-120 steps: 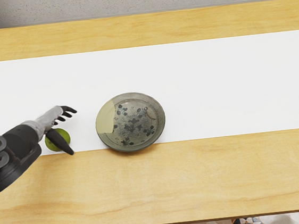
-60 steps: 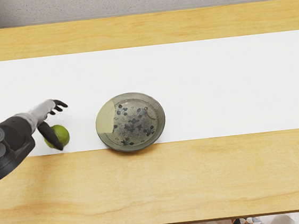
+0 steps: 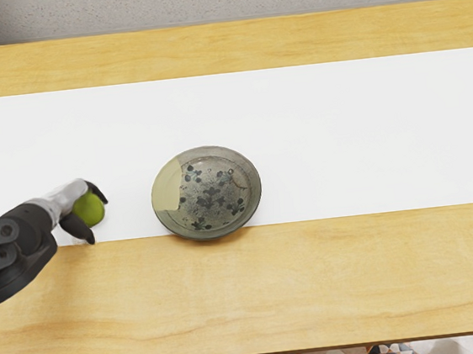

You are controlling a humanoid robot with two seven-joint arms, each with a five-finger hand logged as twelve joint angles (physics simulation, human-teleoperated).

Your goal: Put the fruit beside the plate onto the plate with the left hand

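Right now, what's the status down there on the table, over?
Left hand curled shut on the lime. Lime left of the patterned plate, not on it yet. Only white runner between them. Right hand out of view.

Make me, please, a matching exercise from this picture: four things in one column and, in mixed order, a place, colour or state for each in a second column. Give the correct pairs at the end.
Things
1. lime
2. plate
3. left hand
4. white runner

Descriptions
A. curled around the lime
B. green, to the left of the plate
C. lies along the wooden table
D. patterned, with nothing on it

Pairs: 1-B, 2-D, 3-A, 4-C
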